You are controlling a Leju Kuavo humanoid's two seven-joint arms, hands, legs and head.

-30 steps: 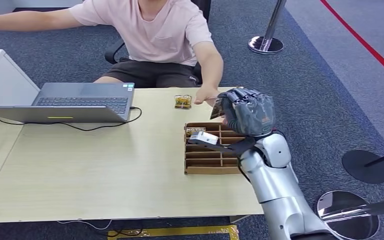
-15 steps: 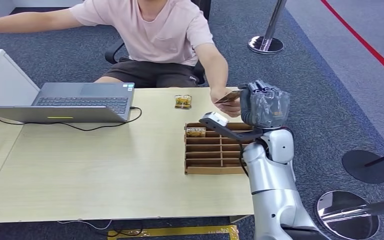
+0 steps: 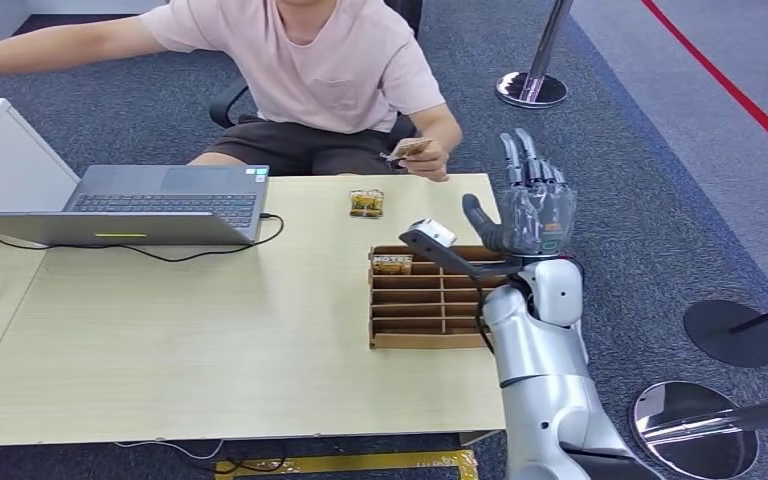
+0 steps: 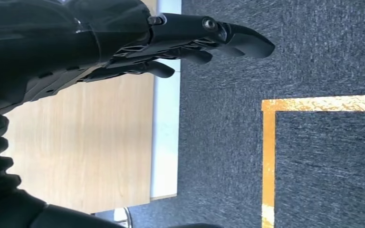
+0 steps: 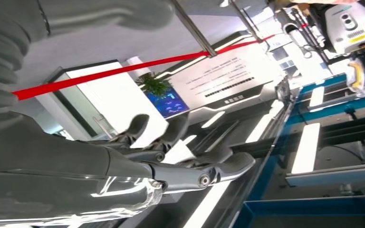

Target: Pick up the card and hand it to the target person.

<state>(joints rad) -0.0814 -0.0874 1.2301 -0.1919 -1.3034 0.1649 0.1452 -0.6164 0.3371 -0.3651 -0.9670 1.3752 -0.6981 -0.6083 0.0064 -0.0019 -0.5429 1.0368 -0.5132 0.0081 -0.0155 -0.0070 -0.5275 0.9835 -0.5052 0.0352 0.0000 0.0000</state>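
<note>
Beyond table edge, thin tan card (image 3: 409, 148) in person's hand (image 3: 428, 160); right robot hand (image 3: 528, 205) empty, fingers spread.

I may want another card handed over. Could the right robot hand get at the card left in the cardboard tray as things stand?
Probably yes. The right robot hand is open and holds nothing, raised just beyond the tray. The card stands in the far-left slot, and nothing covers it.

Bright, even indoor light, soft shadows; right wrist view glary and slightly blurred.
</note>
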